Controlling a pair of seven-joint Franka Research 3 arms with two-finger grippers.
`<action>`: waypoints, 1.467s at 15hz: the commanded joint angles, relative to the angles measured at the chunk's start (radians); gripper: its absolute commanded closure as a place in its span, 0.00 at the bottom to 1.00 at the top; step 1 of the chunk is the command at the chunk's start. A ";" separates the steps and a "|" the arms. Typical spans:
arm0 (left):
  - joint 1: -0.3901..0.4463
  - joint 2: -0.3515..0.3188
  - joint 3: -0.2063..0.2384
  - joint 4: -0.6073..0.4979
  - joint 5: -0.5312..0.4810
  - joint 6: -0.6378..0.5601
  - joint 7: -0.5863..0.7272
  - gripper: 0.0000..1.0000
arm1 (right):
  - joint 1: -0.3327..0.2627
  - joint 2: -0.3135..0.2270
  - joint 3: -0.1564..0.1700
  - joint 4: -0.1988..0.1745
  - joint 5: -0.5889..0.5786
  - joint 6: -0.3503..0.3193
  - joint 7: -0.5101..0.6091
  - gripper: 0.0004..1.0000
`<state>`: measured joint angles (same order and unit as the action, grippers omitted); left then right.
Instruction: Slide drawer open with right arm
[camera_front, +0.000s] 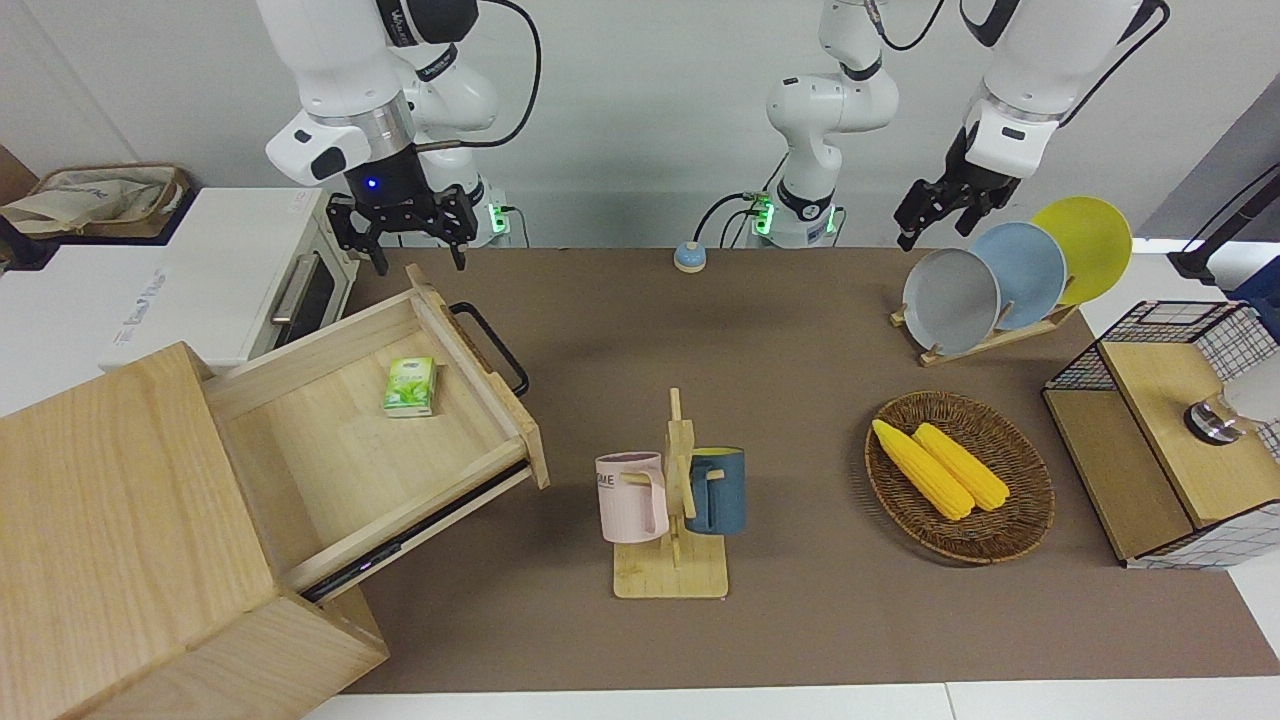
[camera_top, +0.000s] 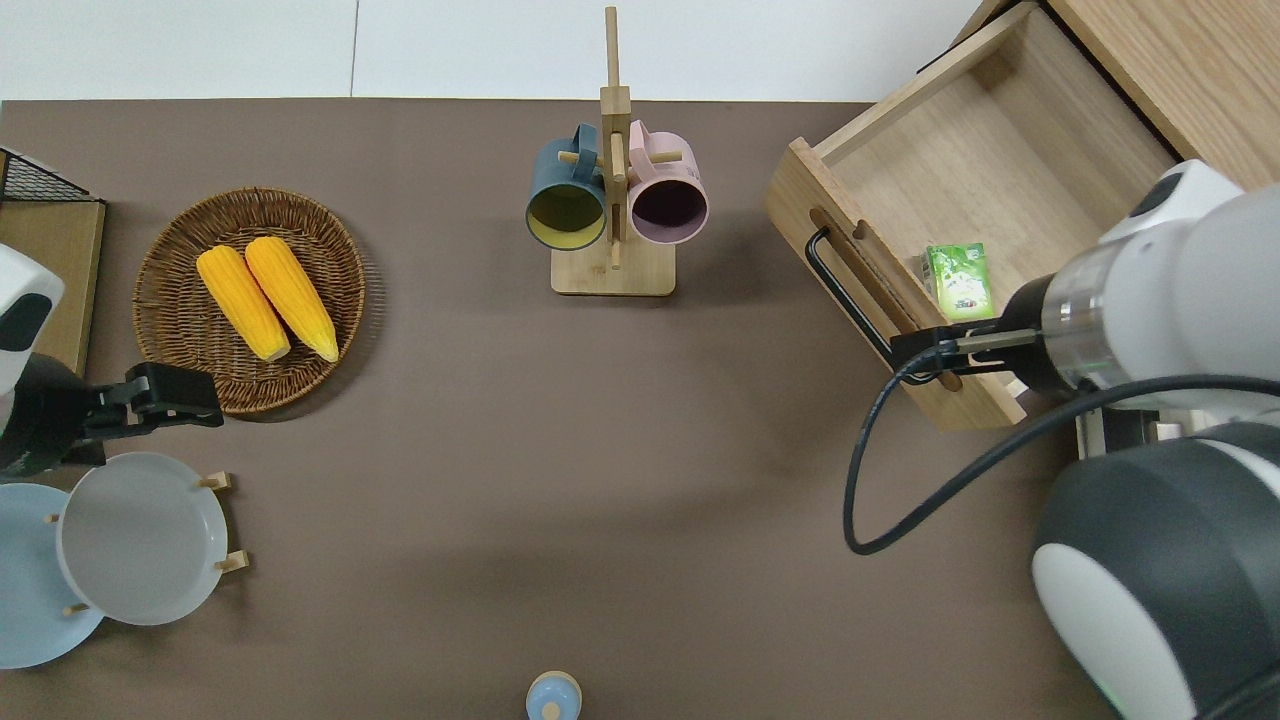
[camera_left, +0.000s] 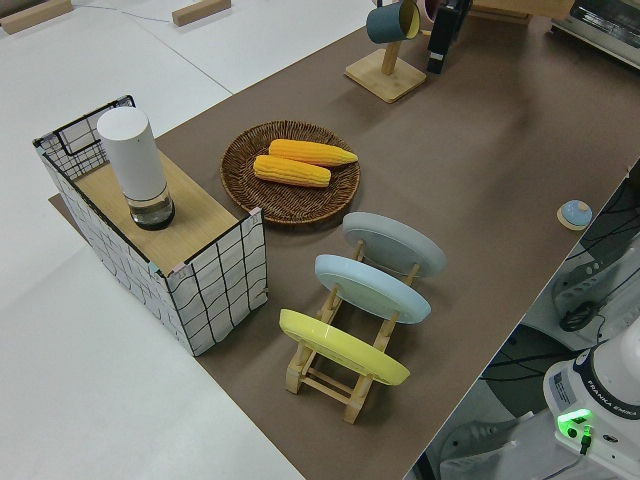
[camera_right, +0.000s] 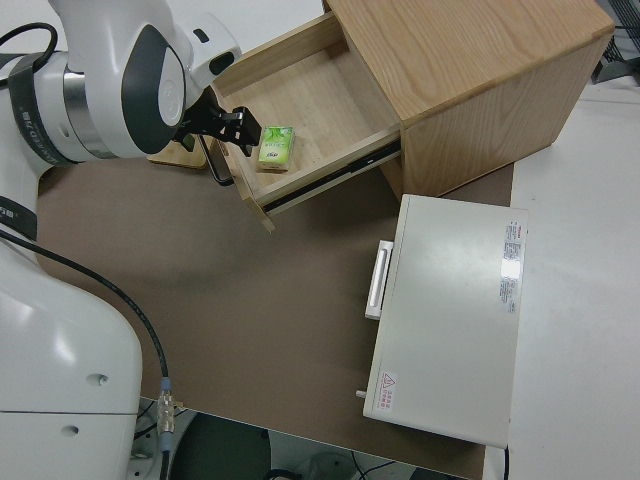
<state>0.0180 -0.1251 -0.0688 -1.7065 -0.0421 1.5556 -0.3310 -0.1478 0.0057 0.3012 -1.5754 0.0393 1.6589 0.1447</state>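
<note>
Two arms: the right arm is at work; the left arm is parked.
Right gripper (camera_front: 420, 262): its jaws are spread wide and hold nothing. It hangs clear of the wood, and the overhead view puts it over the end of the drawer front that is nearer to the robots.
Drawer (camera_front: 330, 440): it stands far out of the pale cabinet (camera_front: 110, 520) at the right arm's end of the counter (camera_front: 800, 620). Its whole floor is bare except for one green packet (camera_front: 410, 386).
Handle (camera_front: 495, 345): a black bar on the drawer front, lying just below the jaws and a little toward the counter's middle, not touching them.
Long axis: the bar runs along the drawer front, slanted to the counter's edges. The drawer slides across that line, out toward the mug stand (camera_front: 672, 560).
Nearer arm: the right, by far.
Judgement: little travel looks left. Any further pull would need the jaws lowered and closed across the bar.
Writing: the pink mug (camera_front: 632, 497) shows letters ending "ME". A robot base (camera_left: 600, 400) reads "FRANKA EMIKA". The print on the packet and on the white toaster oven (camera_front: 230, 280) is too small to read.
</note>
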 joint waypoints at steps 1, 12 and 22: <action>-0.001 -0.008 0.004 0.004 -0.001 -0.015 0.009 0.01 | -0.052 -0.029 0.013 -0.035 0.047 -0.005 -0.030 0.01; -0.001 -0.008 0.004 0.004 -0.001 -0.015 0.009 0.01 | -0.052 -0.038 -0.016 -0.017 -0.018 -0.059 -0.022 0.01; -0.001 -0.008 0.004 0.004 -0.001 -0.015 0.009 0.01 | -0.050 -0.030 -0.023 0.020 -0.022 -0.064 -0.017 0.01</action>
<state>0.0180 -0.1251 -0.0688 -1.7065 -0.0421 1.5556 -0.3310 -0.1988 -0.0184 0.2877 -1.5601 0.0363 1.6084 0.1412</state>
